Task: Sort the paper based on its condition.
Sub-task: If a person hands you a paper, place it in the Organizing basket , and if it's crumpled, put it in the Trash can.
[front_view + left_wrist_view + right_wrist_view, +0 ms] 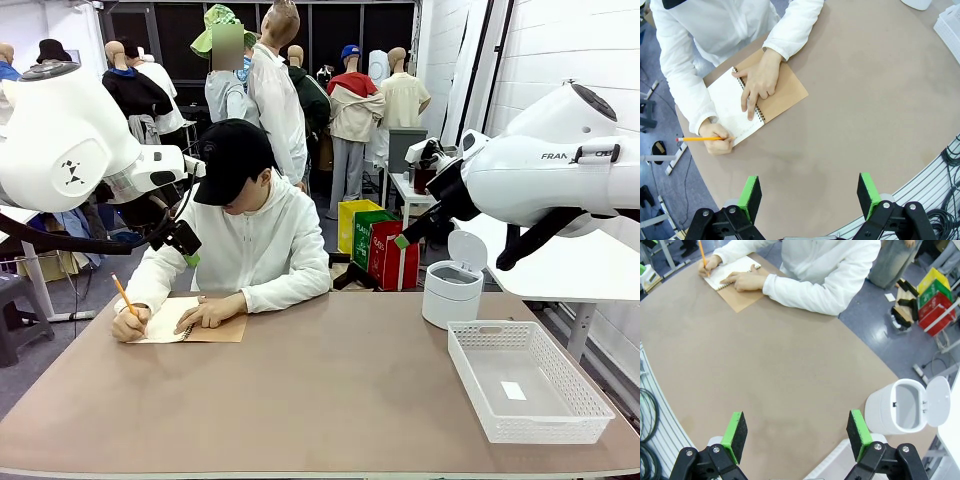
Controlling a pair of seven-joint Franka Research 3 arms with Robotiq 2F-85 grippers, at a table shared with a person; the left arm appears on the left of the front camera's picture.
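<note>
progress: not started, by my read. Nothing is sorted yet, so every sheet is still yours to place.
paper: judged to come from the notebook page [165, 322], far left of the table [330, 390], still bound in the spiral notebook [225, 330].
person: seated at the far side. One hand [130, 325] writes on that page with a pencil [124, 296], the other hand [210, 312] lies flat on the notebook.
left gripper [809, 192]: jaws wide apart, holding nothing, hanging high over the near left of the table.
right gripper [797, 432]: jaws at full spread, holding nothing, hanging high over the near right, the bin just off to its side.
mesh basket [548, 432]: near right, holds only a small white label [513, 390].
bin [452, 295]: right side, just beyond the basket, lid [466, 247] flipped up; the inside looks bare from the right wrist.
left to do: you wait for a loose sheet, judge its condition, then drop it in the basket or the bin. Which condition goes where I can't tell.
counts: grippers 2, basket 1, bin 1, notebook 1, pencil 1, label 1, person's hands 2.
</note>
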